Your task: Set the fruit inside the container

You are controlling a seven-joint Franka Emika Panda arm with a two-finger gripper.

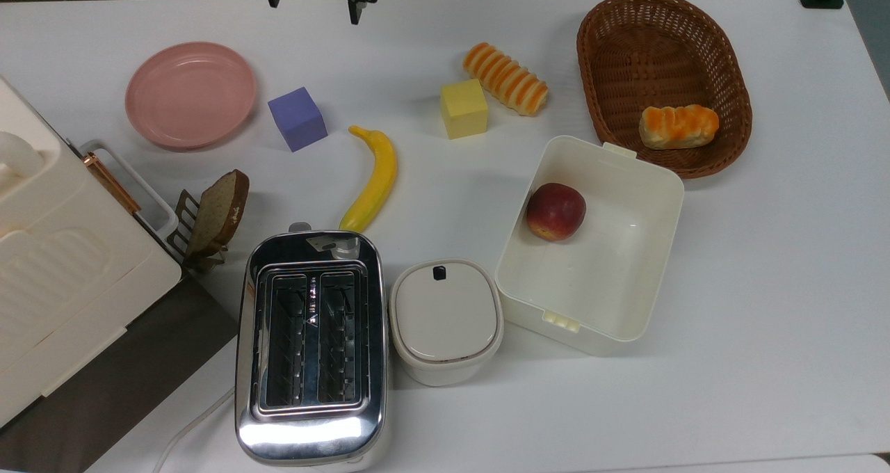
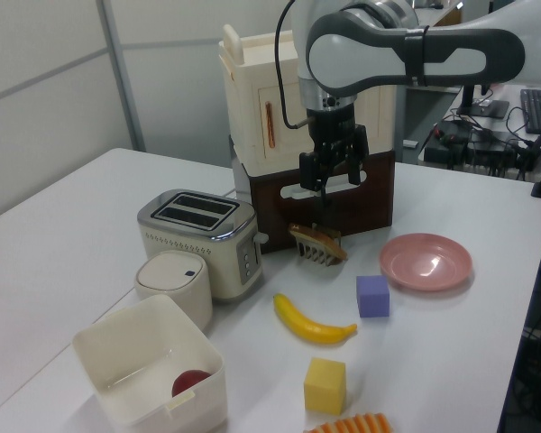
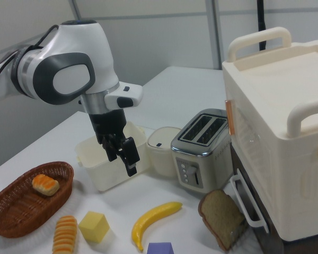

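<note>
The fruit, a long yellow banana (image 1: pixel 374 175) with a greenish tip, lies flat on the white table between the purple cube and the toaster, also seen in the left view (image 2: pixel 311 321) and right view (image 3: pixel 155 216). The container (image 1: pixel 573 327), a deep cream-white box, stands to the top view's right of it, open, with a red apple (image 1: pixel 555 211) inside; its wall shows in the left view (image 2: pixel 135 390) and right view (image 3: pixel 93 170). My gripper (image 1: pixel 313 3) hangs open and empty high above the table's far edge, well away from the banana (image 2: pixel 328 180) (image 3: pixel 122 160).
A chrome toaster (image 1: pixel 309 341) and a lidded off-white pot (image 1: pixel 445 316) stand near the banana's green end. A purple cube (image 1: pixel 297 118), yellow cube (image 1: pixel 464 108), striped roll (image 1: pixel 505 78), pink plate (image 1: pixel 190 94), wicker basket (image 1: pixel 626 42) and bread slice (image 1: pixel 219 209) surround it.
</note>
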